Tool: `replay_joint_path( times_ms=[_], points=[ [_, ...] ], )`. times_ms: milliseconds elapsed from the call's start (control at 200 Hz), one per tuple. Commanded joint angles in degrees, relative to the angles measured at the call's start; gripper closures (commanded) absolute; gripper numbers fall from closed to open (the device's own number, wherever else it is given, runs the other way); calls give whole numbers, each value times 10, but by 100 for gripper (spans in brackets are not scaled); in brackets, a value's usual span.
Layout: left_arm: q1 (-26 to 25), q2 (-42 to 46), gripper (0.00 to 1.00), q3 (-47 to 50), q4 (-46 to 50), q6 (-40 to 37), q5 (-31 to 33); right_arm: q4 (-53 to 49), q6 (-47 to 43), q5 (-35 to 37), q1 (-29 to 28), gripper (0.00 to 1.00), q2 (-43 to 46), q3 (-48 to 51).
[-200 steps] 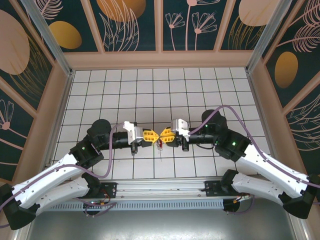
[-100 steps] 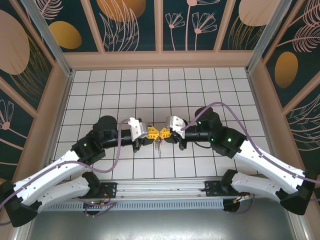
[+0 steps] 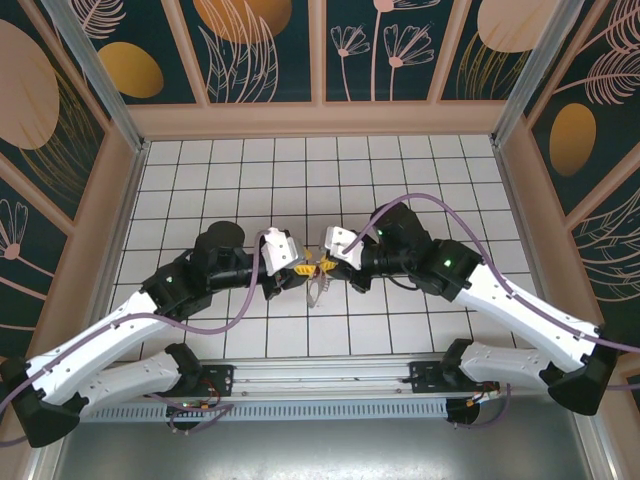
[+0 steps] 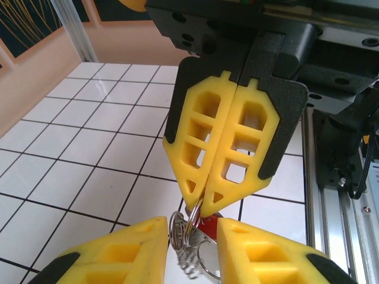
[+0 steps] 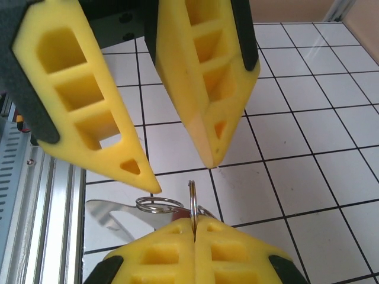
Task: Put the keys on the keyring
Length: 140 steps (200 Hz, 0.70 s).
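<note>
Right end effector (image 5: 194, 225): yellow plastic fingers pressed together, clamped on thin silvery metal keyring (image 5: 192, 198), which stands upright and edge-on above the tips. Left end effector (image 4: 192, 251): yellow fingers apart, one on either side of keyring; contact unclear. Small red-headed key (image 4: 207, 226) sits just beside keyring, between the left fingers. Keyring held above white tiled table (image 3: 400, 180).

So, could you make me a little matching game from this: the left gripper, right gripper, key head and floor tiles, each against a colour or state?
1. left gripper
2. right gripper
3. key head
4. floor tiles

A. white
B. shut on the keyring
C. red
D. open

Pairs: 1-D, 2-B, 3-C, 4-A
</note>
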<state>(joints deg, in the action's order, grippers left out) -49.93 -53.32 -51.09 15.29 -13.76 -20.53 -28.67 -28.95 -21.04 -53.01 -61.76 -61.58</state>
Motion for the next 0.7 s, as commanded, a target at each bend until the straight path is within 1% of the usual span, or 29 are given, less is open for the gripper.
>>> replay_joint_path(
  times_ms=[0, 280, 385, 576, 696],
  points=[
    [-2, -12, 73, -17, 18, -17, -12, -14, -18, -12, -6, 100, -8, -25],
    [-1, -28, 76, -18, 11, -29, -20, -22, -24, -18, -11, 100, -18, -34],
    [-2, -30, 82, -17, 15, -31, -24, -22, -25, -21, -12, 100, -20, -36],
    [-2, -34, 82, -16, 16, -32, -24, -22, -28, -23, -11, 100, -18, -38],
    [-2, -34, 92, -18, 14, -34, -28, -22, -28, -28, -11, 100, -16, -39]
  ],
)
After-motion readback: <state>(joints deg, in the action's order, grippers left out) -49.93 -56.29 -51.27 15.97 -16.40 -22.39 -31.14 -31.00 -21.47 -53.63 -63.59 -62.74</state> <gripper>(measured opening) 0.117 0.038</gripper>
